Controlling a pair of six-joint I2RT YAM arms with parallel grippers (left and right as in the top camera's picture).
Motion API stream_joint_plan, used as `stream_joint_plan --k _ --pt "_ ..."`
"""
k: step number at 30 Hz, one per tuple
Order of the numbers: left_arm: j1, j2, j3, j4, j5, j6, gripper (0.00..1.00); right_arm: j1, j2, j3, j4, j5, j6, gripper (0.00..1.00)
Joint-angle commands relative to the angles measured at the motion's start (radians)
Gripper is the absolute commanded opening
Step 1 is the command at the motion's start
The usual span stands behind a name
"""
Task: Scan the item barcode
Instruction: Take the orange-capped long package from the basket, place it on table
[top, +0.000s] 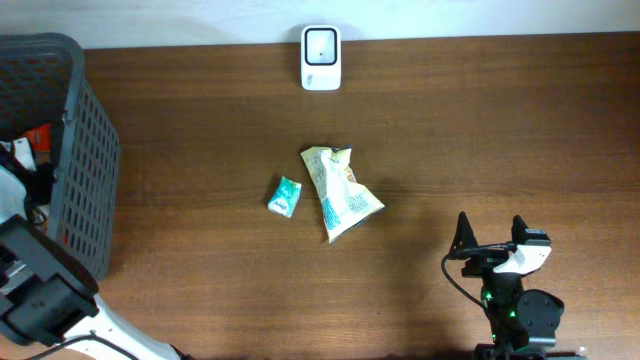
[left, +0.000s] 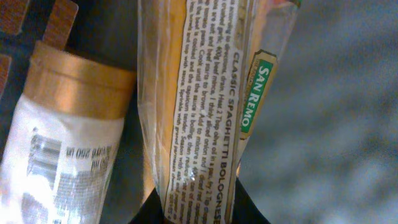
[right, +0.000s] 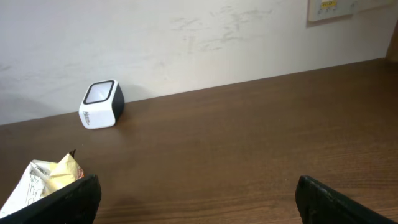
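Dark wood worktop (top: 200, 280) w/ a pale wall along the far edge. White scanner (top: 321, 58) stands at that far edge, approx. mid-width, dark window on top. Mid-worktop lie a crumpled yellow-and-teal snack bag (top: 340, 192) and, just beside it on the L, a small teal packet (top: 285, 196), the two not touching. Dark grey mesh basket (top: 85, 150) sits at the L edge, w/ red and white bits showing inside. L arm (top: 40, 290) is at the near L corner next to the basket; its pincer can't be made out from overhead. On the L wrist cam, the left pincer (left: 200, 213) has its dark fingertips (left: 252, 214) tight against both sides of a clear spaghetti pack (left: 205, 112), i.e. pinching its near end. The pack runs away from the cam, w/ a white text strip and a green "San Remo" tag facing the lens. Beside the pack lies a bottle (left: 56, 155) w/ a gold top and a white label, barcode visible on the label; whether pack and bottle touch, can't tell. Right pincer (top: 492, 245) is over the near R part of the worktop, spread wide w/ nothing btw. its fingers (right: 56, 199). It faces the scanner's side and is well apart from bag, packet and scanner.
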Motion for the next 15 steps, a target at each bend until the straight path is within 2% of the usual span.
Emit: stream_joint_plan --k 1,3,6,8,10,12,15 --pt "0.003 -0.246 0.132 0.005 0.042 -0.023 0.0 0.005 -0.006 -0.007 -0.002 0.001 -0.003 0.99" --pt "0.003 -0.384 0.184 0.014 0.095 -0.023 0.0 0.005 -0.006 -0.007 -0.002 0.001 -0.003 0.99" --pt "0.002 -0.612 0.203 0.035 0.282 -0.024 0.0 0.005 -0.006 -0.007 -0.002 0.002 -0.003 0.99" --pt "-0.047 -0.736 0.203 0.023 0.376 -0.036 0.0 0.005 -0.006 -0.007 -0.002 0.001 -0.003 0.99" --pt "-0.175 -0.813 0.203 -0.034 0.392 -0.077 0.0 0.005 -0.006 -0.007 -0.002 0.001 -0.003 0.99" --pt "-0.396 -0.823 0.198 -0.135 0.391 -0.096 0.0 0.005 -0.006 -0.007 -0.002 0.002 -0.003 0.99" --pt "-0.604 -0.753 0.145 -0.251 0.224 -0.267 0.0 0.005 -0.006 -0.007 -0.002 0.001 -0.003 0.99"
